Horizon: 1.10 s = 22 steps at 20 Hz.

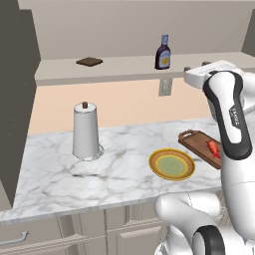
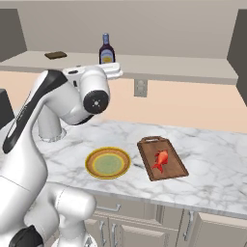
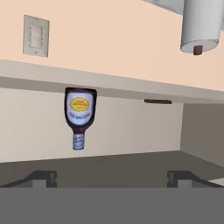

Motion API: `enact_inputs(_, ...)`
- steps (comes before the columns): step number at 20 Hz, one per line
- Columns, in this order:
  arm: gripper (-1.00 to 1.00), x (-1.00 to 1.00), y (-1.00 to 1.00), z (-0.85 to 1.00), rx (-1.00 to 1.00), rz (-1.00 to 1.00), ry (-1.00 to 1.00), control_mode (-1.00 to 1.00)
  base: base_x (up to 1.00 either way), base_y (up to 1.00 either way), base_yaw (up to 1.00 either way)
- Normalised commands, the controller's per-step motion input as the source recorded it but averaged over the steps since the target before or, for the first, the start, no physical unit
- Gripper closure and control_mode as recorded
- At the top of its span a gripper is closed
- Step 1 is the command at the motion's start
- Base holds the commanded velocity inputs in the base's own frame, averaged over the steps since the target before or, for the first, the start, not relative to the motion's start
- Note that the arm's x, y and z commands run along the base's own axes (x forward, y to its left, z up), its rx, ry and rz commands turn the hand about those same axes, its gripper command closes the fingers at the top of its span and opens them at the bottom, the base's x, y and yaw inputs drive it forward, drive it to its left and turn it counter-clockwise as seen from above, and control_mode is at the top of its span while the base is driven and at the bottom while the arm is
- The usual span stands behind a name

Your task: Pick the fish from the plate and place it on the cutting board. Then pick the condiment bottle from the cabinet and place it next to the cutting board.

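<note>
The condiment bottle (image 3: 80,116) hangs upside-down left of centre in the hand view, well beyond the gripper (image 3: 112,177). The gripper is spread wide, holding nothing. The fish (image 2: 160,159) lies on the cutting board (image 2: 170,174)

The red-orange fish (image 2: 160,160) lies flat on the dark brown cutting board (image 2: 171,174), just beside the empty yellow-rimmed, green-centred plate (image 2: 89,166) on the table. The dark condiment bottle (image 2: 106,50), pale-labelled and blue-grey-capped, stands upright on the beige cabinet (image 2: 183,67) ledge.

Fish (image 2: 161,160) on cutting board (image 2: 172,172); plate (image 2: 89,159) at board's 9 o'clock; condiment bottle (image 2: 106,49) on cabinet (image 2: 193,67) ledge, 11 o'clock.
</note>
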Motion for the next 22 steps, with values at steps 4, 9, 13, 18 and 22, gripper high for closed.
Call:
enact_inputs(4, -1.0, 0.09, 0.0, 0.04, 0.0, 0.0, 0.0, -1.0, 0.0, 0.0, 0.0)
enact_inputs(9, -1.0, 0.04, 0.0, 0.08, 0.01, 0.0, 0.0, -1.0, 0.0, 0.0, 0.0)
enact_inputs(13, -1.0, 0.05, 0.0, 0.04, 0.0, 0.0, 0.0, -1.0, 0.0, 0.0, 0.0)
enact_inputs(18, -1.0, 0.04, -0.05, 0.0, 0.0, 0.0, 0.0, -1.0, 0.0, 0.0, 0.0)
enact_inputs(22, -1.0, 0.07, -0.06, 0.0, 0.0, 0.0, 0.0, -1.0, 0.0, 0.0, 0.0)
